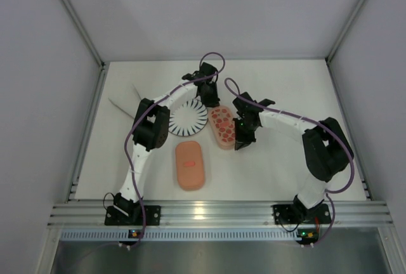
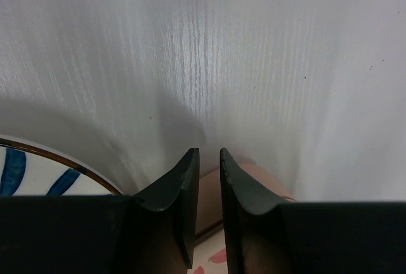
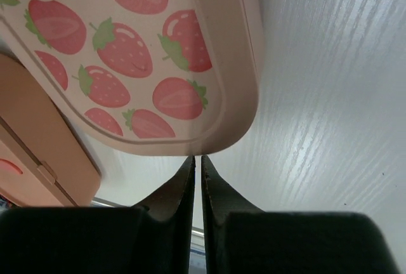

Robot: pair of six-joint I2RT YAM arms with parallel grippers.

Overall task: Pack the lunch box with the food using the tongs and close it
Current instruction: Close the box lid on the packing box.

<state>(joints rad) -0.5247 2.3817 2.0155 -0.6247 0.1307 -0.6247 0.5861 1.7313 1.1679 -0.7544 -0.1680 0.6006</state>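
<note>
- We find the strawberry-print lid (image 1: pixel 222 127) at the centre of the top view, just right of the striped plate (image 1: pixel 189 118). Its long axis runs from top to bottom of the frame, with the lower end leaning slightly right.
- We find the plain pink box (image 1: pixel 190 165) below the plate, apart from the printed lid. Its long axis also runs top to bottom. Its lid carries a small red mark, too small to read.
- The tongs (image 1: pixel 120 107) lie on the table (image 1: pixel 285 84) at the upper left. Their two arms spread toward the upper left and meet near the left arm's elbow.
- The right gripper (image 3: pixel 197 158) has its fingers pressed almost together with nothing between them. The tips sit at the rounded lower end of the printed lid.
- The left gripper (image 2: pixel 208 153) stands at the lid's upper end with its fingers a narrow gap apart. A pink rim shows in that gap, but we cannot tell whether it is gripped.
</note>
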